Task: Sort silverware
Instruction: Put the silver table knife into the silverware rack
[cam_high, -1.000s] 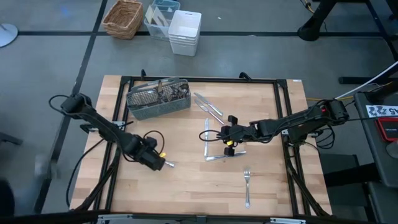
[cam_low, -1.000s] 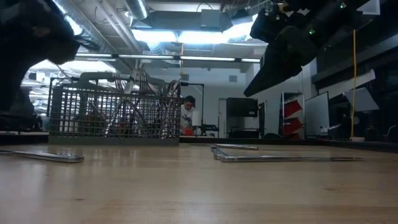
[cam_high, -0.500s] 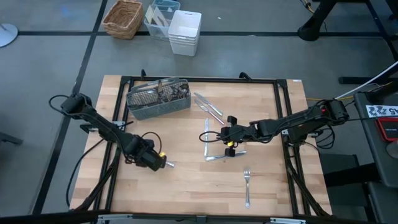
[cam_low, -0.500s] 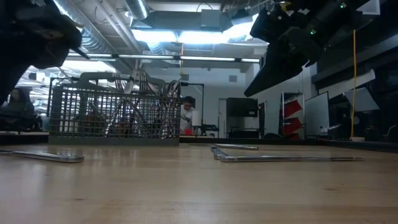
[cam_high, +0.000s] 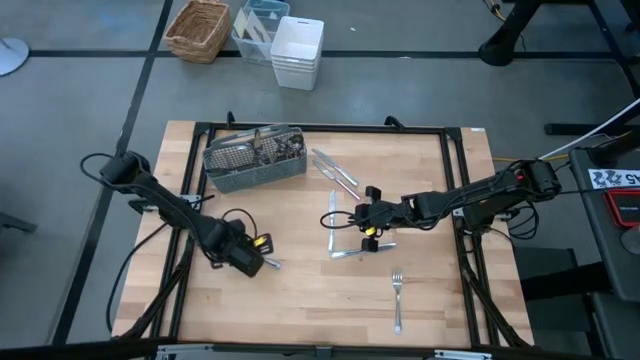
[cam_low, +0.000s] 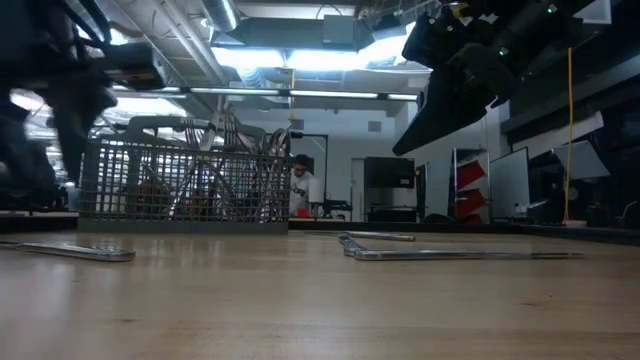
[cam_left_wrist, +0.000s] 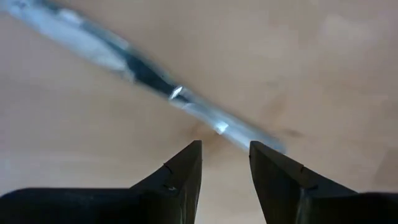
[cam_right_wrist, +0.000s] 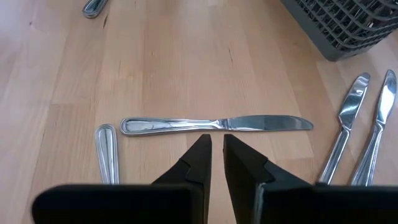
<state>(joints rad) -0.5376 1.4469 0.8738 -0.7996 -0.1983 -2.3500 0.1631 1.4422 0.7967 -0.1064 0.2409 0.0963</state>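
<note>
mesh caddy (cam_high: 254, 158) blocking far-left corner, bare wood (cam_high: 300, 300) along near edge

Left gripper (cam_high: 256, 255) now stands parted, having opened from shut, and sits slightly back from the utensil (cam_high: 271, 264) beside it.
</note>
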